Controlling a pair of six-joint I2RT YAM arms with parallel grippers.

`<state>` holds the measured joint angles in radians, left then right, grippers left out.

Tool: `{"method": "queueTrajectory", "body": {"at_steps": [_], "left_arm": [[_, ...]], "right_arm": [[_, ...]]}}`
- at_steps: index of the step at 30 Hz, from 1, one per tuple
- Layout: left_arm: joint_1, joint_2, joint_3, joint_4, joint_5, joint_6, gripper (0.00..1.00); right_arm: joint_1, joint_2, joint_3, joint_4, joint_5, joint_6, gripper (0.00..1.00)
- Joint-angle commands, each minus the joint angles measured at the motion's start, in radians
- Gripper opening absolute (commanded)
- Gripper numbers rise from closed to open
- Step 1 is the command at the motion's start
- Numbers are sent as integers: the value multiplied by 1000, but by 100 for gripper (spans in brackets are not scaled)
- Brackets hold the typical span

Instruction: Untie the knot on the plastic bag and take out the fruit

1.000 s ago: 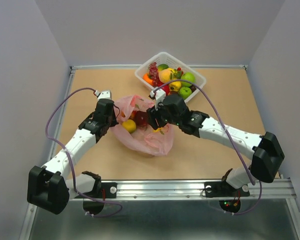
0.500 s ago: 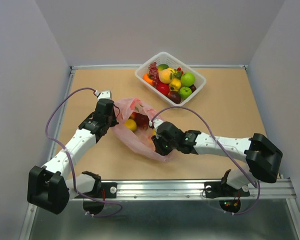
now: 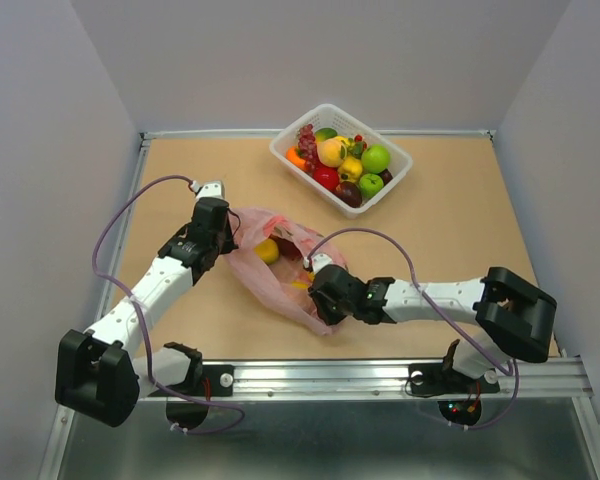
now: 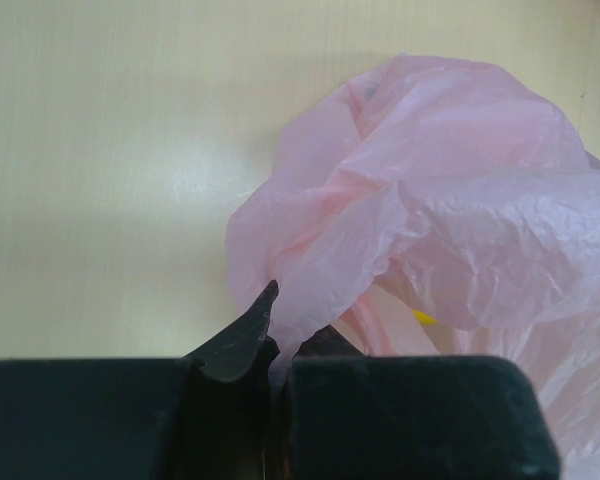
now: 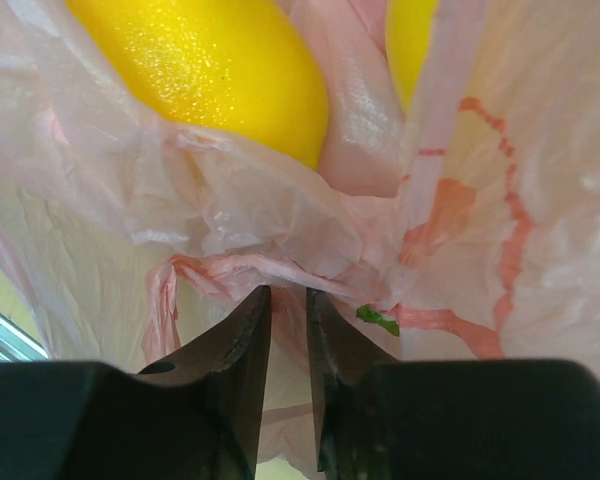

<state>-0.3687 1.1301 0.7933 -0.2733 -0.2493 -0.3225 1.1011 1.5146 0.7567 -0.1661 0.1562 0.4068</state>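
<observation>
The plastic bag (image 3: 280,275) lies crumpled near the middle of the counter (image 3: 460,225). A yellow fruit (image 3: 268,250) shows through its open upper side (from the right wrist, a glossy yellow fruit (image 5: 210,70) presses against the thin film). The left end effector (image 4: 280,322) sits at the bag's left edge, its jaws clamped together on a fold of pink film. The right end effector (image 5: 286,305) is low at the bag's near-right edge, jaws almost touching with nothing pinched between them. A white basket (image 3: 276,150) of other fruit stands well apart, toward the far side.
</observation>
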Motion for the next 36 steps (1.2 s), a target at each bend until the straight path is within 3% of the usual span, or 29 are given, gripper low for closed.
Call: {"method": "queueTrajectory", "body": {"at_steps": [1,9,11,16,23,27,32,33,36], "left_arm": [[5,2,-6,17,12,16,12],[5,0,-8,19,13,17,12],[5,0,-8,19,16,17,12],[7,-7,-9,19,16,17,12],[7,-9,-9,19,18,17,12],[5,-9,-11,20,19,19,12],[5,-10,-9,22,21,20,12],[5,-9,-8,20,22,22,12],[5,-9,-9,20,22,22,13]], "right_arm": [[23,-46,6,57,65,3,30],[26,-226,133,-7,19,-16,39],[28,-231,164,-7,17,-35,49],[26,-142,219,-7,17,-74,59],[28,-1,250,14,-66,-112,59],[31,33,214,40,-124,-91,48],[45,62,161,92,-150,-62,15],[51,68,150,103,-146,-56,3],[62,110,144,114,-142,-57,1]]}}
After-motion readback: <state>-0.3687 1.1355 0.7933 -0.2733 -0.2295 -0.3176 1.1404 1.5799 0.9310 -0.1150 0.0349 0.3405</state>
